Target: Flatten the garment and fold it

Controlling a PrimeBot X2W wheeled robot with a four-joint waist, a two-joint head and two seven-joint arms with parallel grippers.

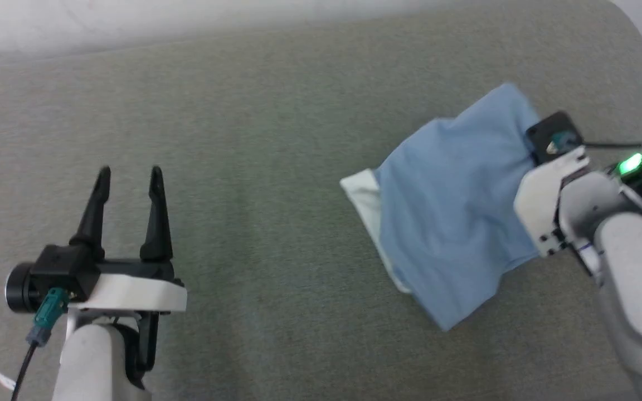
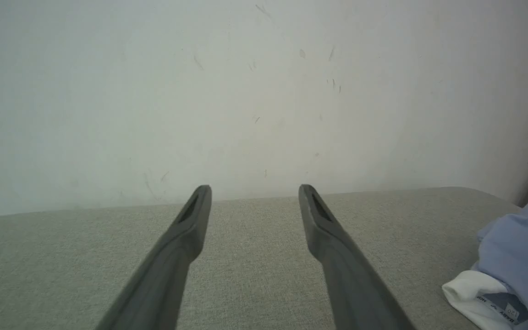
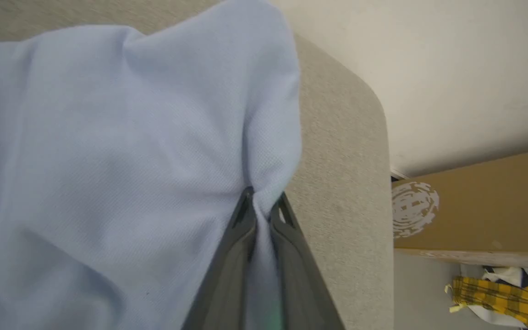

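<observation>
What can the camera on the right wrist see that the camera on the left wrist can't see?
Right wrist view: the right hand pinched shut on a fold of the small light blue polo shirt, plus a brown cardboard box and a yellow plaid cloth. Left wrist view: the left hand, open and holding nothing, and the shirt's white collar with printed neck tape. Both: the blue shirt, the grey fabric-covered surface and a pale wall.
</observation>
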